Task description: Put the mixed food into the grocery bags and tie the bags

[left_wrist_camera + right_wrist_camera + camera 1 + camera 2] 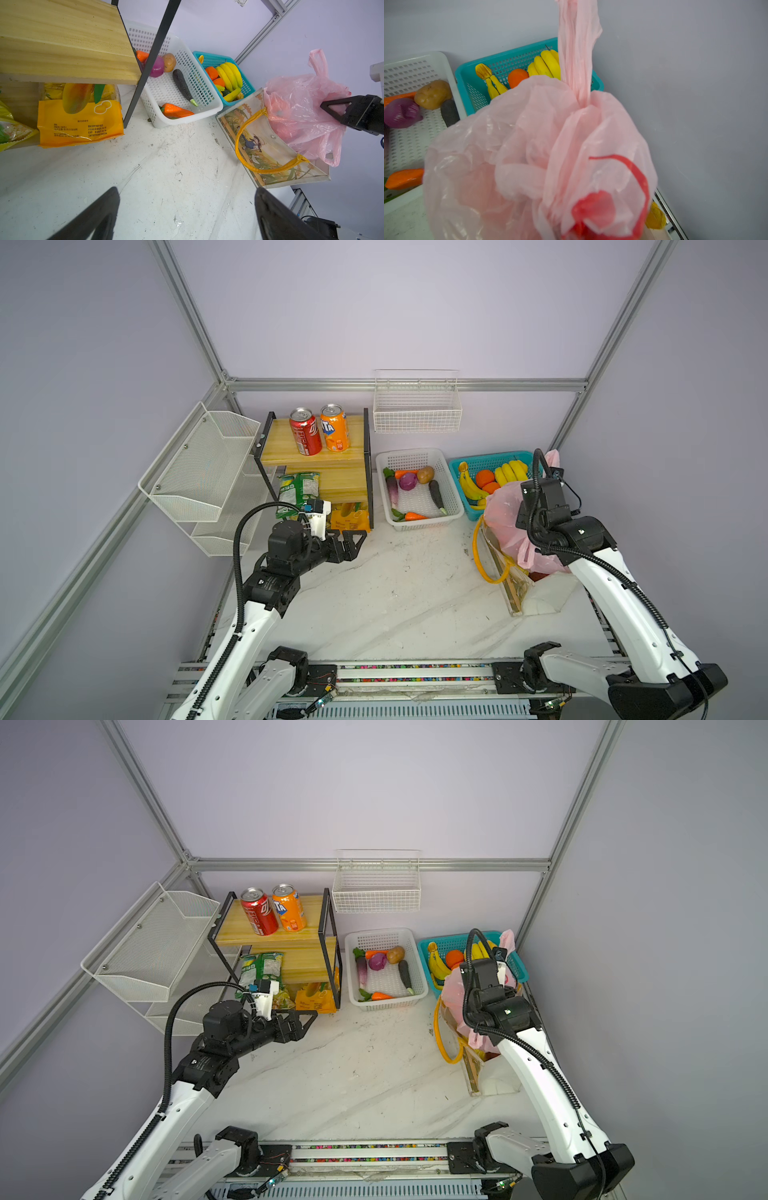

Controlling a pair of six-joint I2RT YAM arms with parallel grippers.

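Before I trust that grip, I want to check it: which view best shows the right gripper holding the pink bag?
The left wrist view: the right gripper shows side-on, shut on the pink bag. In both top views its own wrist hides the fingers; the right wrist view shows only bag plastic, no fingers.

The pink plastic bag (542,149) was seen filling most of the view, one handle (577,52) stretched taut out of the bunched plastic. Behind it, yellow bananas (546,64) were held in a teal basket (512,62). Beside that, a purple onion (400,113) and a potato (432,94) were laid in a white basket (421,59).
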